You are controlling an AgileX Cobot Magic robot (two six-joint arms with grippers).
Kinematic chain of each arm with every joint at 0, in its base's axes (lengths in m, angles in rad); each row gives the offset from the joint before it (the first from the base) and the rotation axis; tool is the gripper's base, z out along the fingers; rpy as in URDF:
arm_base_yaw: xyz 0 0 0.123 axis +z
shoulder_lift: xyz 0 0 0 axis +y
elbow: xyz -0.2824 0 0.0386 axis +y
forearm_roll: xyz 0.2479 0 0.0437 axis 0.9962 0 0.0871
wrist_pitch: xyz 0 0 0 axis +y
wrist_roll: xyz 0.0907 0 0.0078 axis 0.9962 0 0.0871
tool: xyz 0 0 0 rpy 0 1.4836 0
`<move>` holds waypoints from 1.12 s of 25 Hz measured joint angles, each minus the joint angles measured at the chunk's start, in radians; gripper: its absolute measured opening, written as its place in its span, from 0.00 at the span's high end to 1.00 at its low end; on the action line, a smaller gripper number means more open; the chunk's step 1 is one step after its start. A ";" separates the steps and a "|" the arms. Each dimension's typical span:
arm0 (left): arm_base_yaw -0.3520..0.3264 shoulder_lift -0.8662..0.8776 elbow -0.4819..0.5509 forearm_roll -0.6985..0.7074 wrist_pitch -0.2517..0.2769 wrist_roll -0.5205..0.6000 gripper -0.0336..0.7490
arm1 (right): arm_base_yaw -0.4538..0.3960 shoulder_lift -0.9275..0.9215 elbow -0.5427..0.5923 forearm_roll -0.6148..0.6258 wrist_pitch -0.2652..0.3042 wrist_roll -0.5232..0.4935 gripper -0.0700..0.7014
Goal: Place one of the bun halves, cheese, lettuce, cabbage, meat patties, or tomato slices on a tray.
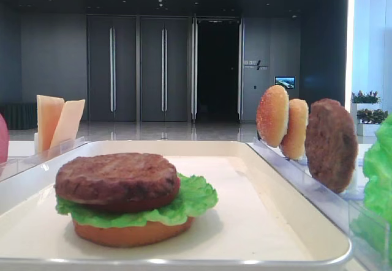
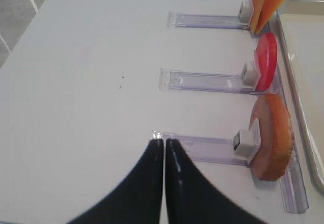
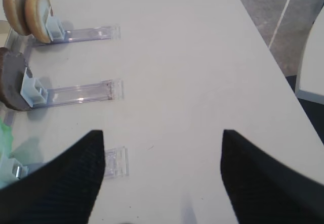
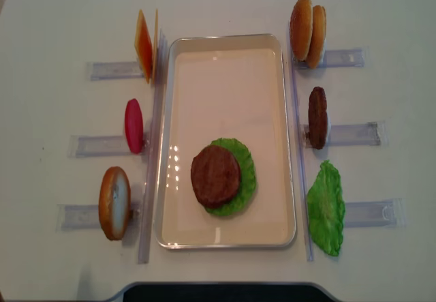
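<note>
On the cream tray (image 4: pixel 225 56) a meat patty (image 4: pixel 215 176) lies on a tomato slice and a lettuce leaf (image 4: pixel 248 179), with a bun half (image 1: pixel 128 234) underneath. Upright in racks to the tray's right are two bun halves (image 4: pixel 308 32), a patty (image 4: pixel 317 117) and lettuce (image 4: pixel 325 208). On the left are cheese (image 4: pixel 145 45), a tomato slice (image 4: pixel 133 125) and a bun half (image 4: pixel 114 202). No cabbage shows. My left gripper (image 2: pixel 164 140) is shut on nothing, over the table at the end of the bun's rack. My right gripper (image 3: pixel 163 133) hangs open and empty above bare table.
Clear plastic racks (image 4: pixel 351 133) stick out from both long sides of the tray towards the table edges. The table's right edge (image 3: pixel 268 47) and the floor show in the right wrist view. A dark edge (image 4: pixel 218 294) lies at the table's near side.
</note>
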 joint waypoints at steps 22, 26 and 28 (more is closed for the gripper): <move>0.000 0.000 0.000 0.000 0.000 0.000 0.96 | 0.000 0.000 0.000 0.003 0.001 0.000 0.27; 0.000 0.000 0.000 0.000 0.000 0.000 0.96 | 0.000 0.000 0.000 0.003 0.001 0.000 0.27; 0.000 0.000 0.000 0.000 0.000 0.000 0.96 | 0.000 0.000 0.000 0.003 0.001 0.000 0.27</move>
